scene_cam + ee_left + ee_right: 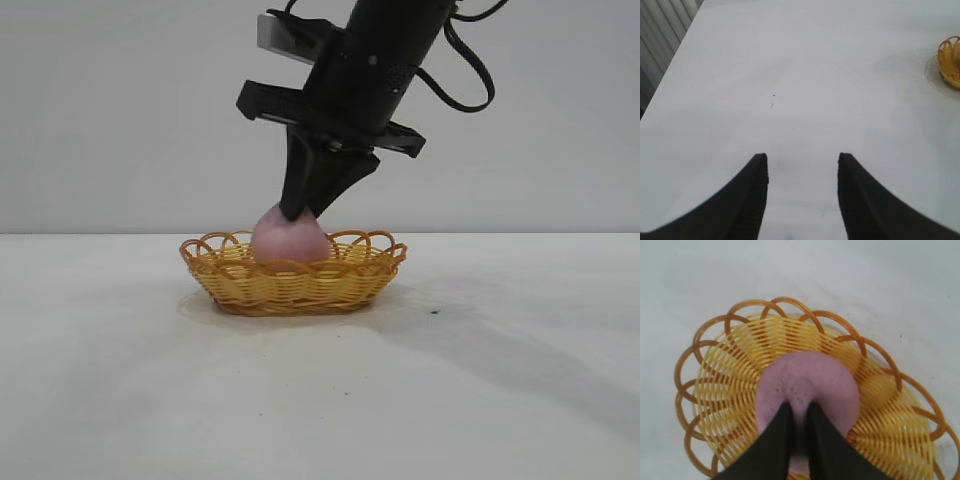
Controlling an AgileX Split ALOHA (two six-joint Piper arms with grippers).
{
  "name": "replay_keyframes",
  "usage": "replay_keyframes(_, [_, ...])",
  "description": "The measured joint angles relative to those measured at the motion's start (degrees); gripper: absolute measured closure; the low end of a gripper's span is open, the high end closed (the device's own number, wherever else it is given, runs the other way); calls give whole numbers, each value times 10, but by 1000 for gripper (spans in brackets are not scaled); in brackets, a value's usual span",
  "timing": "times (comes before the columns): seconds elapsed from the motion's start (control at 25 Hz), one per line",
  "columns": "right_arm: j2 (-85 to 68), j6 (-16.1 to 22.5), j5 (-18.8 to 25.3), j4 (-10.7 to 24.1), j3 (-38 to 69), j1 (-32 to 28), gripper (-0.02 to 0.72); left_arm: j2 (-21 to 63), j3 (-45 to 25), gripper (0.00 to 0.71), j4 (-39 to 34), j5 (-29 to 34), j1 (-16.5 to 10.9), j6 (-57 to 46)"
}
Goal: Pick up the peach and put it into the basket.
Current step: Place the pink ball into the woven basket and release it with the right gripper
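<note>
The dusty-pink peach sits in the middle of the yellow-orange wicker basket on the white table. My right gripper comes down from above and is shut on the peach's top, its black fingers pinching a narrow fold of it. In the right wrist view the peach fills the basket's centre, with the right gripper on it. My left gripper is open and empty over bare table, far from the basket; only the basket's rim shows at that view's edge.
The white table stretches around the basket on all sides. A small dark speck lies to the right of the basket. A plain grey wall stands behind. The left arm is out of the exterior view.
</note>
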State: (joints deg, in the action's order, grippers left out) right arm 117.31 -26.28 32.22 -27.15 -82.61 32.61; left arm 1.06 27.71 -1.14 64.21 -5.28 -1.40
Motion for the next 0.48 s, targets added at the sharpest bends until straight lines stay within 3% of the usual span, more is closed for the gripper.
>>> replay_keyframes(0.08, [-13, 0, -3, 0, -1, 0, 349, 0, 0, 428, 0, 0, 0, 0])
replay_keyframes(0.16, [-25, 0, -7, 1, -2, 0, 283, 0, 0, 428, 0, 0, 0, 0])
replay_keyframes(0.36, [-65, 2, 2, 35, 0, -4, 271, 0, 0, 428, 0, 0, 0, 0])
replay_keyframes(0.48, [-118, 19, -4, 49, 47, -38, 271, 0, 0, 428, 0, 0, 0, 0])
